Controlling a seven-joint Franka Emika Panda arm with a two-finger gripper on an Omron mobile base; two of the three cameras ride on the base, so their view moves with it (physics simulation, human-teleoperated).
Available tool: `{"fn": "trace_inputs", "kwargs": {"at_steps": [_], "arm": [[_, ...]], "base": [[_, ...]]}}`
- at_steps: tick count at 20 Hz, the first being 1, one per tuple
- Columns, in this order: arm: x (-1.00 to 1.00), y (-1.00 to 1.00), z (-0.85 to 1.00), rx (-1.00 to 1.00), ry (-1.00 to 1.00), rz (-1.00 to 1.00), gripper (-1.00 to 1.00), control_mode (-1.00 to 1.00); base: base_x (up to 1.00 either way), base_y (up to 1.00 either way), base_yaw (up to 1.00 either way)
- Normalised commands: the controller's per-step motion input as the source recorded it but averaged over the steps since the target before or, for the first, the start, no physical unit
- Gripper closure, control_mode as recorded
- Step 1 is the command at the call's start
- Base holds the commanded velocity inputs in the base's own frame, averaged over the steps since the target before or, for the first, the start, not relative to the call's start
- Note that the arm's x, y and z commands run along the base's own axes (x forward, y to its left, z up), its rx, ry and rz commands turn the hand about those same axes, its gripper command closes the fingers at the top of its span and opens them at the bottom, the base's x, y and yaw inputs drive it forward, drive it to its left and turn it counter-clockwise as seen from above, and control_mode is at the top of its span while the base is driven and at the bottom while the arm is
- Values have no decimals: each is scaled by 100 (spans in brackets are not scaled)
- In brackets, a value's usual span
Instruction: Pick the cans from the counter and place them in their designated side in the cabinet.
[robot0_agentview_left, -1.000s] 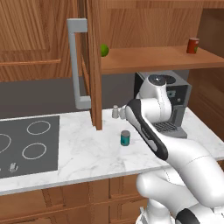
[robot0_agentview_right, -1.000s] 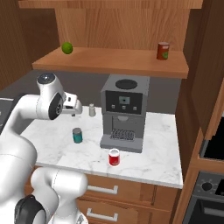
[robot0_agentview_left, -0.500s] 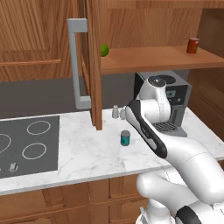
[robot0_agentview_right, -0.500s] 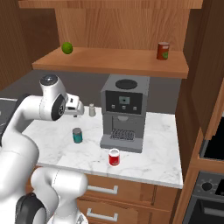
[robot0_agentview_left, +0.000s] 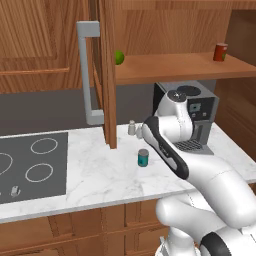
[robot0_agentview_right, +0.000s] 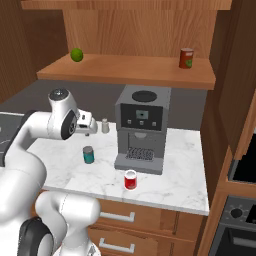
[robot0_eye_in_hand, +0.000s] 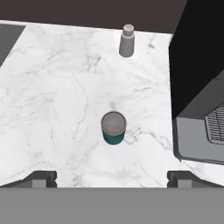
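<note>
Since a second ago our arm has shifted slightly over the teal can (robot0_eye_in_hand: 113, 127), gripper (robot0_eye_in_hand: 112, 178) spread wide above it, while the red can (robot0_agentview_right: 130, 179) also waits on the counter (robot0_agentview_left: 100, 175), neither shelved.

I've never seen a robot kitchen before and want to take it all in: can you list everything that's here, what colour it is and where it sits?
teal can: one, teal with a silvery top, upright on the counter in front of the shaker, left of the coffee machine.
red can: one, bright red, on the counter in front of the coffee machine.
dark red can: one, brownish red, right end of the cabinet shelf.
lime: one, green, left end of the shelf.
shaker: one, grey, at the back of the counter.
coffee machine: one, grey and black, on the counter.
hob: one, dark with white rings, set in the counter's left part.
counter: one, white marble.
cabinet: one, brown wood, door open.
gripper: one, dark fingertips, open above the teal can.
</note>
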Motion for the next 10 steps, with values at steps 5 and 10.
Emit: {"fn": "trace_inputs", "kwargs": {"at_steps": [5,10], "arm": [[3,0,-11,0,4,0,-100,-100],[2,0,-10,0,2,0,-100,-100]], "base": [[0,0,0],[0,0,0]]}}
